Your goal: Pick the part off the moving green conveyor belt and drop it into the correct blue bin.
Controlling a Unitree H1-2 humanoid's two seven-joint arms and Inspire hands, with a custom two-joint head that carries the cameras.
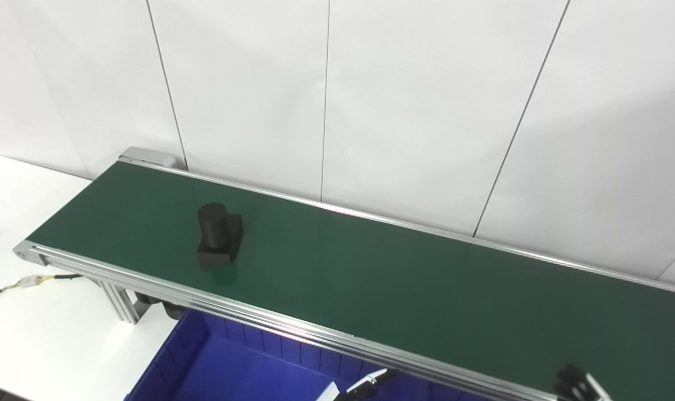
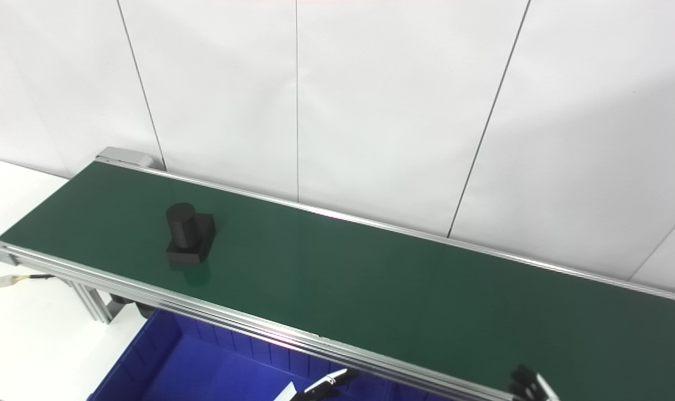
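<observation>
A black part point(image 1: 219, 233), an upright cylinder on a square block, rests on the green conveyor belt point(image 1: 371, 278) near its left end. Only the fingertips of my left hand point(image 1: 365, 385) show at the bottom edge, over the blue bin point(image 1: 231, 367) below the belt's near rail. My right hand point(image 1: 578, 385) peeks in at the bottom right, with just its dark fingertips visible at the belt's near edge. Both hands are far from the part, and nothing shows between their fingers.
The belt's aluminium frame point(image 1: 148, 281) runs along the near side on a leg at the left. A white table point(image 1: 42, 328) with a cable and connector point(image 1: 28, 283) lies to the left. White wall panels stand right behind the belt.
</observation>
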